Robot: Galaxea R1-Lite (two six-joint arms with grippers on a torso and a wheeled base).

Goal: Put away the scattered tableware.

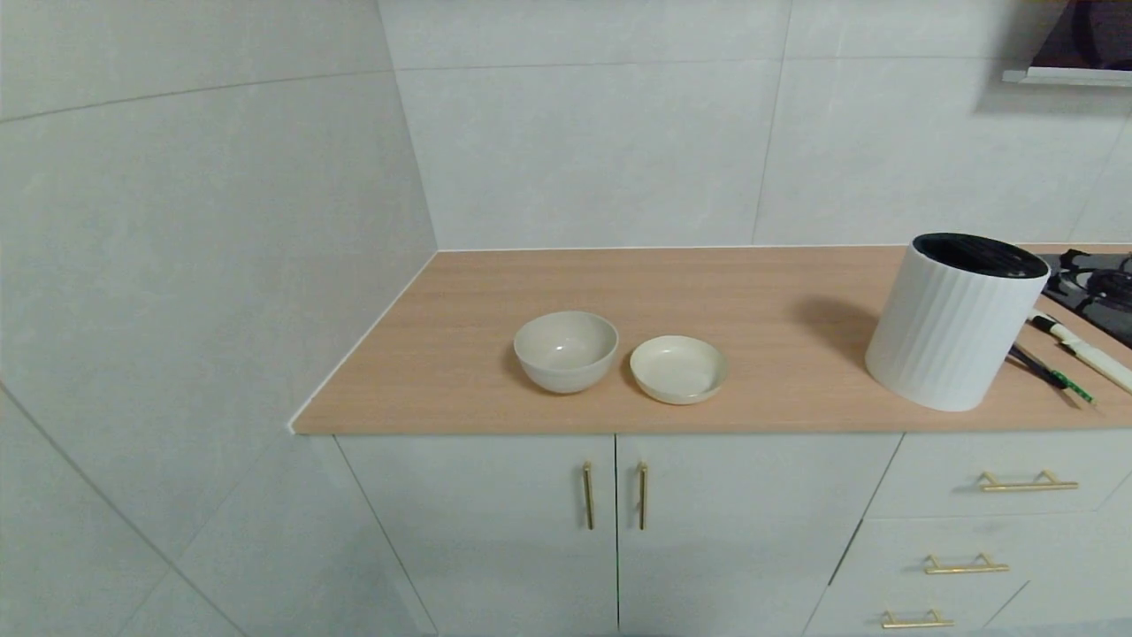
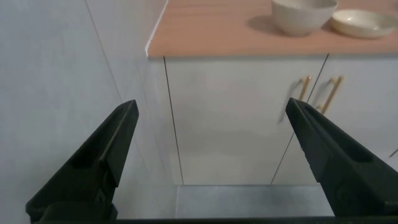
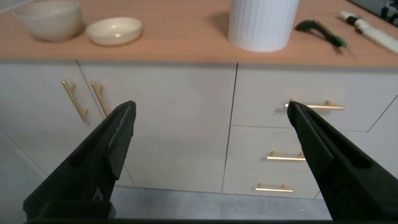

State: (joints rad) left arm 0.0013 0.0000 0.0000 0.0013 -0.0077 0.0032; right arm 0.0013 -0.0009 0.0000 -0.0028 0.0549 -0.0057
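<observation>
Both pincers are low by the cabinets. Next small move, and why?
Probably lift the left pincer toward the bowl: it hangs open and empty below the counter, and the bowl sits leftmost on it.

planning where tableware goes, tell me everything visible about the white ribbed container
The white ribbed container is a tall, open-topped cylinder with vertical fluting and a dark interior, perhaps ceramic. It stands upright on the wooden countertop, apart from the shallow dish to its left, with a dark utensil lying close on its other side.
</observation>
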